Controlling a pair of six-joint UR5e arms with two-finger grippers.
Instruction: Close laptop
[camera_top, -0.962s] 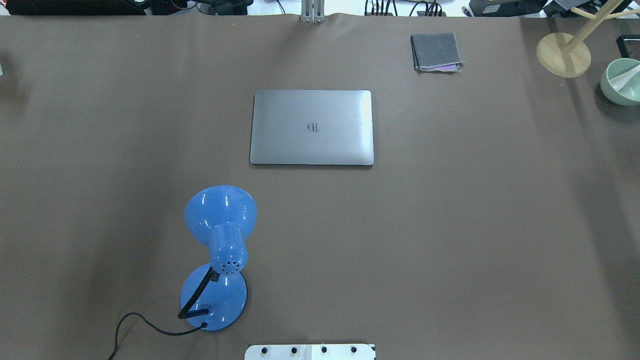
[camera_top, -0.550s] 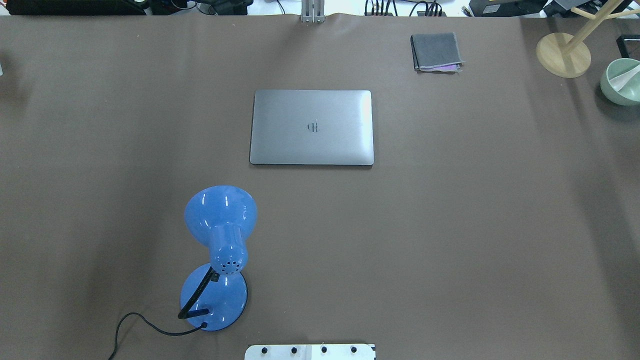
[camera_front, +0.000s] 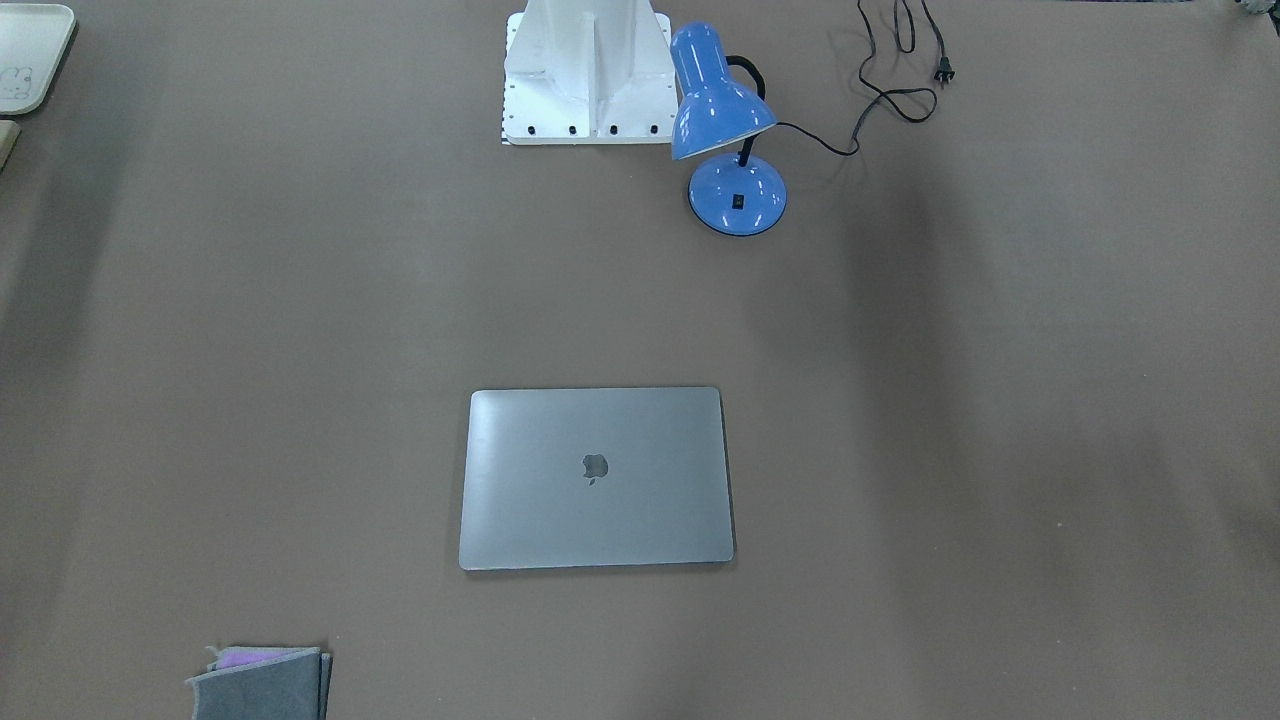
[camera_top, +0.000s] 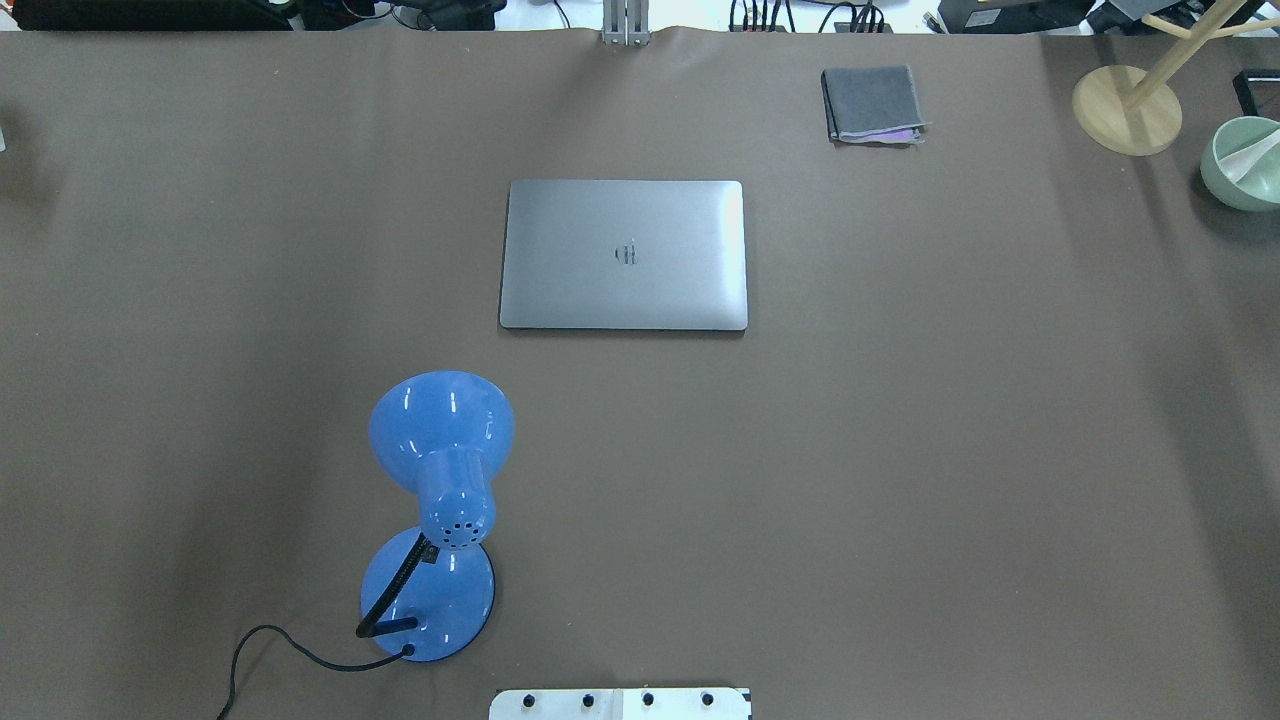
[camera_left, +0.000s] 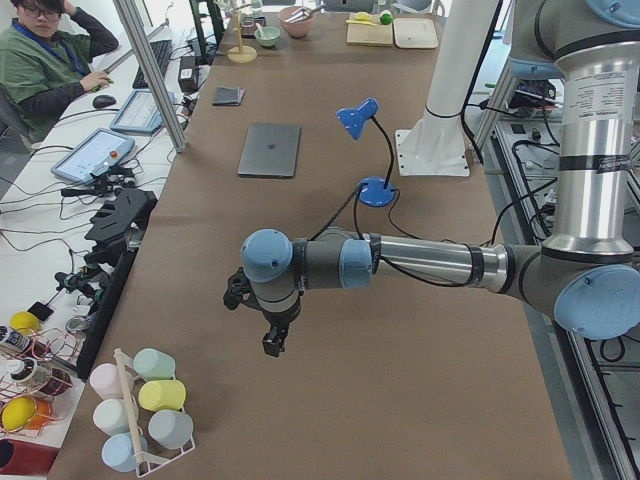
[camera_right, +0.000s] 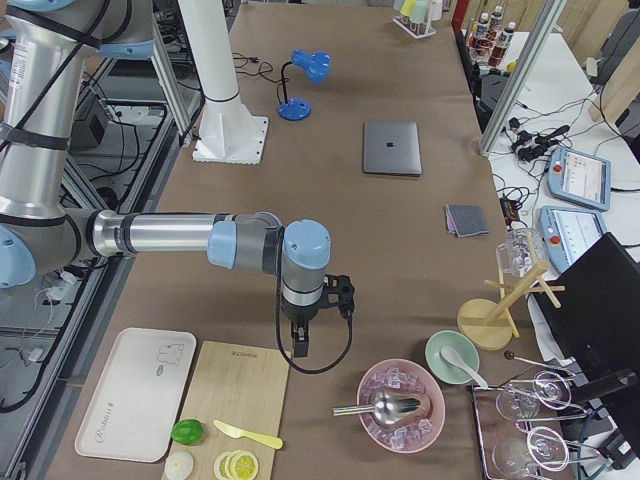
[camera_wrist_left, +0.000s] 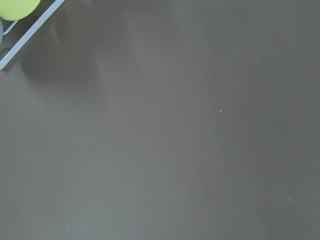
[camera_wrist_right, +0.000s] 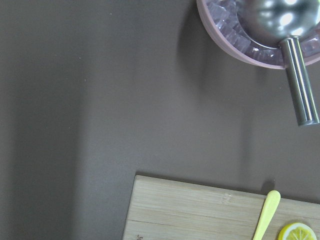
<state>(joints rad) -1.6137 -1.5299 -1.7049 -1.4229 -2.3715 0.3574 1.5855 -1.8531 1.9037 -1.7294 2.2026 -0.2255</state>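
1. The laptop (camera_top: 623, 255) lies mid-table, a little toward the far side. Its lid is flat on its base, logo up, with no gap showing on any edge in the overhead or front views.
2. Judged from that, the closing is done. What is left is to confirm it and stay clear.
3. The left gripper (camera_left: 272, 342) hangs over bare table (camera_top: 900, 450) at the far left end, near the cup rack (camera_left: 140, 410) and well apart from the laptop. It shows only in the side view, so I cannot tell whether its fingers are parted or clenched. Nothing is seen in them.
4. The right gripper (camera_right: 300, 345) hangs at the far right end, between the cutting board (camera_right: 235, 395) and the ice bowl (camera_right: 397, 405). It too is well apart from the laptop, and again I cannot tell its finger state.
5. To finish well, keep both arms parked where they are. No further push looks needed.
6. If a check press were wanted, come straight down with a flat finger on the lid near an edge, press gently, and lift straight off so the laptop does not slide. Which edge holds the hinge I cannot tell.
7. On any reach from the left, stay clear of the lamp (camera_top: 440, 470) at near left, whose shade stands high. The cloth (camera_top: 872, 103) at far right is out of the way.
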